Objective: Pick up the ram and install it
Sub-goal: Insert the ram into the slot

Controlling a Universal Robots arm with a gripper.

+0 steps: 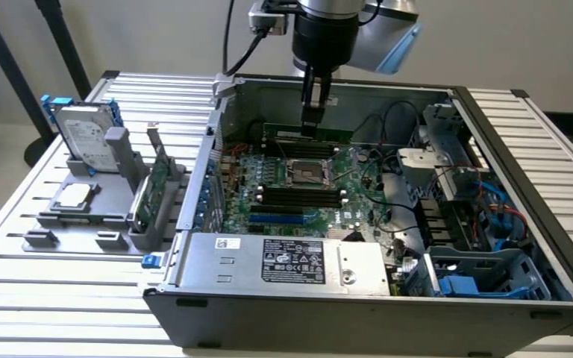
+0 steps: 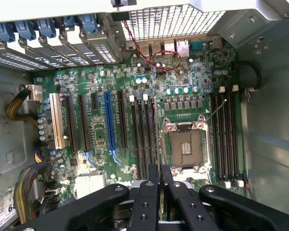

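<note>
The ram (image 1: pixel 284 134), a narrow green stick with dark chips, hangs level inside the open case. My gripper (image 1: pixel 310 128) is shut on its middle from above. It hovers over the far black slots of the motherboard (image 1: pixel 266 168), just beyond the CPU socket (image 1: pixel 304 170). In the wrist view my gripper (image 2: pixel 160 168) has its two black fingers (image 2: pixel 151 192) almost pressed together, with only a thin sliver between them. Below lie the CPU socket (image 2: pixel 185 147) and rows of long black slots on either side (image 2: pixel 143 134) (image 2: pixel 226 134), running in line with the fingers.
The case walls (image 1: pixel 221 119) stand around the board. A power supply (image 1: pixel 286 261) sits at the near side, with cables (image 1: pixel 396 216) and a blue drive cage (image 1: pixel 476 280) on the exterior view's right. On the left, a grey rack (image 1: pixel 77 224) holds a hard drive (image 1: pixel 86 138) and a green expansion card (image 1: pixel 145 195).
</note>
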